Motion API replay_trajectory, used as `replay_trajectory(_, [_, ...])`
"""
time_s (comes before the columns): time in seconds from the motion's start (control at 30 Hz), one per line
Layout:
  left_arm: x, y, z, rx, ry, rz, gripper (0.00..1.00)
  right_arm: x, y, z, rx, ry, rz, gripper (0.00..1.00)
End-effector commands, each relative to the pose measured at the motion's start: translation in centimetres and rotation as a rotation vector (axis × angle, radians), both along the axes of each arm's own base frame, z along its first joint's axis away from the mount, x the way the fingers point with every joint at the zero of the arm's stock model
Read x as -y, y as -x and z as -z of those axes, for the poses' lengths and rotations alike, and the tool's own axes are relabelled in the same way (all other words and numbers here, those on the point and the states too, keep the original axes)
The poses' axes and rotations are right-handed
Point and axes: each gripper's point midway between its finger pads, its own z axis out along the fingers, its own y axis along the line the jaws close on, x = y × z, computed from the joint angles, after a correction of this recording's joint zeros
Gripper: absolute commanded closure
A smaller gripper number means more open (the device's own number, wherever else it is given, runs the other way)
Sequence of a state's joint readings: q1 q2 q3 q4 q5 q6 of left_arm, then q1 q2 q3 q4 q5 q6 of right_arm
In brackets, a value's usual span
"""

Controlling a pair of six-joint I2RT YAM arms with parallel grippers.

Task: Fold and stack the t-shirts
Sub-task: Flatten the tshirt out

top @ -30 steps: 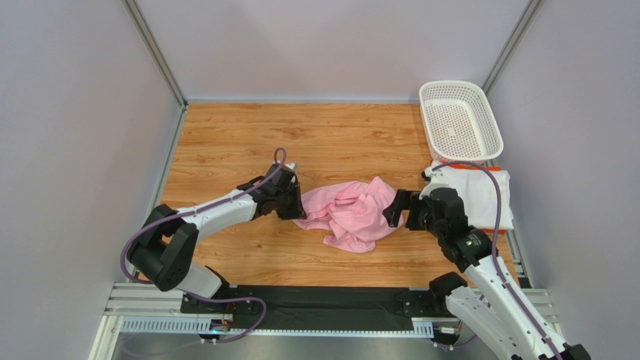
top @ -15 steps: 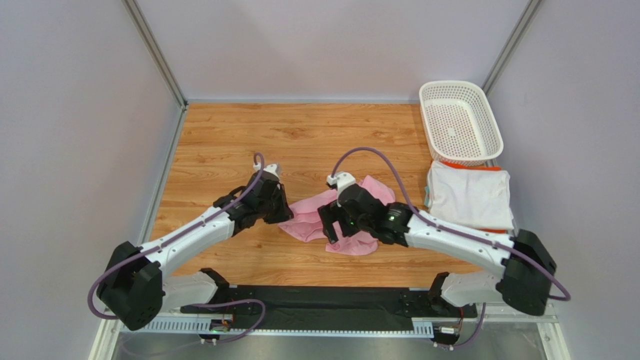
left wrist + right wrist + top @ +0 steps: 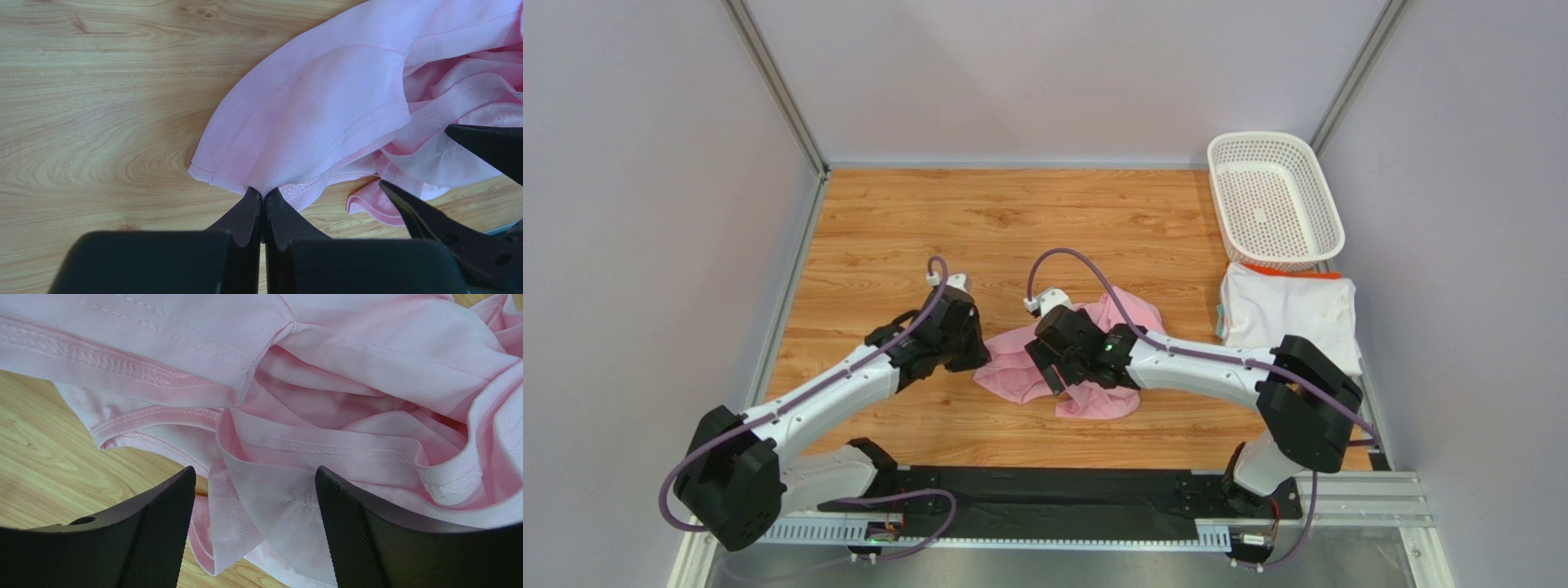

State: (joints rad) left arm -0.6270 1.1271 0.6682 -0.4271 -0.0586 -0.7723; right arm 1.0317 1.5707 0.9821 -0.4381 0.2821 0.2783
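The light pink t-shirt (image 3: 1026, 368) lies crumpled on the wooden table near the middle. My left gripper (image 3: 974, 359) is shut on the pink shirt's left edge (image 3: 294, 122), the cloth pinched between its fingertips (image 3: 251, 205). My right gripper (image 3: 1053, 364) is open, low over the shirt's bunched folds (image 3: 344, 416), with a hemmed fold between its fingers (image 3: 166, 520). The white t-shirt with orange trim (image 3: 1290, 321) lies folded at the right, below the basket.
A white perforated basket (image 3: 1274, 196) stands at the back right corner. Grey walls close in the table on three sides. A black rail (image 3: 1038, 500) runs along the near edge. Bare wood (image 3: 1014, 221) lies behind the pink shirt.
My right arm swung left from beside the white shirt to over the pink shirt. My left gripper pulled the pink shirt's edge a little left.
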Motion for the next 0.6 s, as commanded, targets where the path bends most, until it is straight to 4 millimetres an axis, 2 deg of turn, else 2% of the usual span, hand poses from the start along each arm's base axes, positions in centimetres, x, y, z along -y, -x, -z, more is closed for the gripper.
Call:
replay_trajectory(0.0, [-0.4, -0.3, -0.5, 0.024, -0.007, -0.023, 1.00, 0.1, -1.0, -0.5, 0.043, 0.006, 0.045, 0.28])
replay_trajectory(0.1, [-0.6, -0.3, -0.5, 0.027, -0.017, -0.027, 1.00, 0.6, -1.5, -1.0, 0.077, 0.007, 0.080, 0.57])
replay_trajectory(0.13, [-0.7, -0.3, -0.6, 0.030, -0.019, -0.030, 1.00, 0.9, -1.8, -1.3, 0.099, 0.013, 0.095, 0.71])
replay_trajectory(0.2, [-0.9, -0.4, -0.8, 0.036, -0.027, -0.034, 1.00, 1.3, -1.9, -1.5, 0.111, 0.022, 0.103, 0.78])
replay_trajectory(0.23, [-1.0, -0.4, -0.9, 0.041, -0.027, -0.037, 1.00, 1.6, -2.1, -1.7, 0.121, 0.022, 0.118, 0.87])
replay_trajectory(0.3, [-1.2, -0.4, -1.1, 0.047, -0.033, -0.044, 1.00, 1.7, -1.9, -1.8, 0.120, 0.016, 0.114, 1.00])
replay_trajectory(0.43, [-1.4, -0.5, -1.3, 0.057, -0.038, -0.052, 1.00, 1.3, -1.4, -2.2, 0.107, -0.032, 0.099, 1.00])
replay_trajectory(0.53, [-1.7, -0.6, -1.8, 0.070, -0.044, -0.058, 1.00, 2.1, -1.9, -4.2, 0.170, -0.068, 0.143, 1.00])
replay_trajectory(0.57, [-2.0, -0.9, -2.3, 0.080, -0.058, -0.074, 1.00, 2.6, -2.1, -5.8, 0.206, -0.097, 0.160, 1.00])
